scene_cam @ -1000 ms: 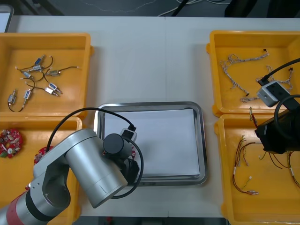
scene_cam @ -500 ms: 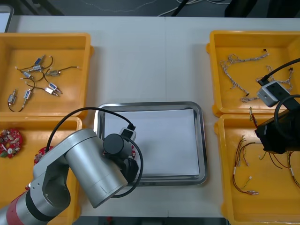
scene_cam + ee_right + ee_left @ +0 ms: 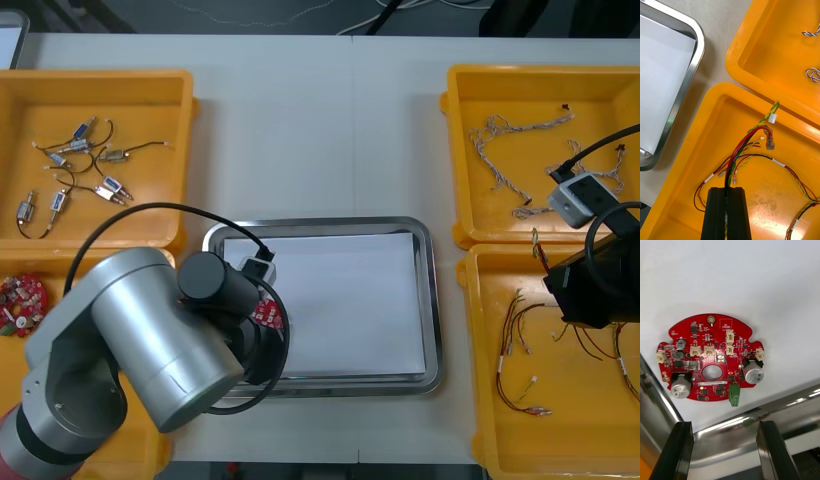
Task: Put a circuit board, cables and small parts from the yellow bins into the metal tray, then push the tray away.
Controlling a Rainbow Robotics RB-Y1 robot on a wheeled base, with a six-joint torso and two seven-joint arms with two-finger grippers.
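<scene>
Hovering with my left gripper [image 3: 724, 450] spread wide, I see the round red circuit board [image 3: 711, 358] lying flat just beyond my fingertips, on the white floor of the shiny metal tray [image 3: 752, 420], whose rim runs between the board and them. My right gripper [image 3: 726, 191] is pinched on a red and yellow cable [image 3: 748, 140] over a yellow plastic bin [image 3: 685, 150].

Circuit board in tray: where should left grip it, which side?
Best straight from above: the circuit board lies flat, parts up, on the tray's white inside, so nothing gets under it. Pinch across the rim at its two notched sides, clear of the silver cylinders and green connector. Left gripper hangs open beside it; right gripper is shut on a red and yellow cable.
</scene>
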